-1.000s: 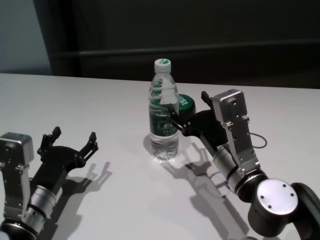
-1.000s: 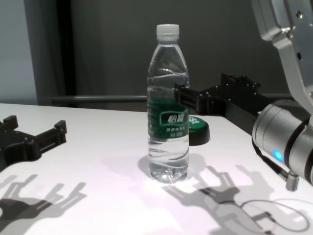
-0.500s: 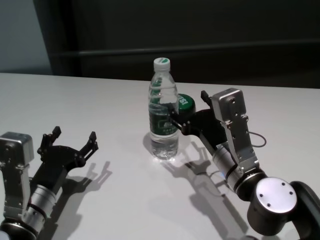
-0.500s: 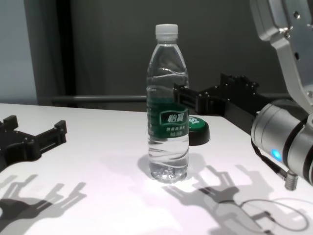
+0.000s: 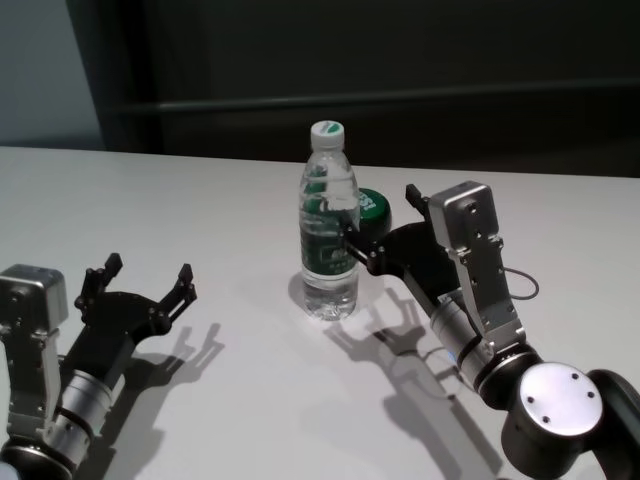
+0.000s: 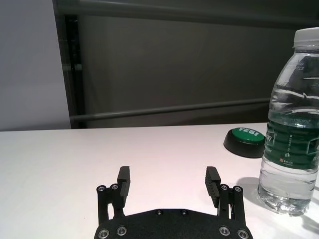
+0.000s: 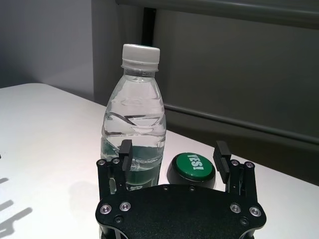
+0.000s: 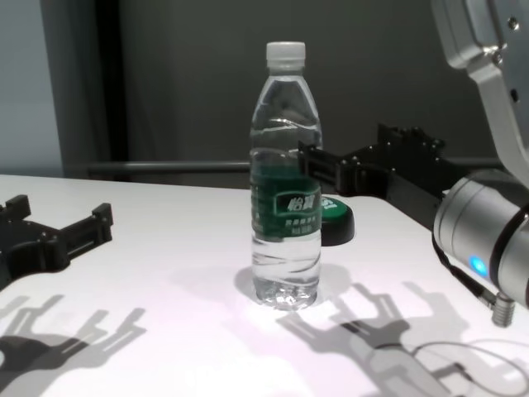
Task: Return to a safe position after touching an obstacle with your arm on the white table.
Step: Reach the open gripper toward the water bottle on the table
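Right gripper [image 5: 378,225] slightly back since before — fingers wide, near one perhaps touching upright bottle [image 5: 328,235] just left

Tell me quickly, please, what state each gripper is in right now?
Left gripper: open, holding nothing.
Right gripper: open, holding nothing, one finger beside the bottle.

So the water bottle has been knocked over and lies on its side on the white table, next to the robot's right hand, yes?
Not quite. The water bottle stands upright on the white table, cap on top, as the chest view shows plainly. The rest holds: it is next to the right hand, which is open with one finger up against the label.
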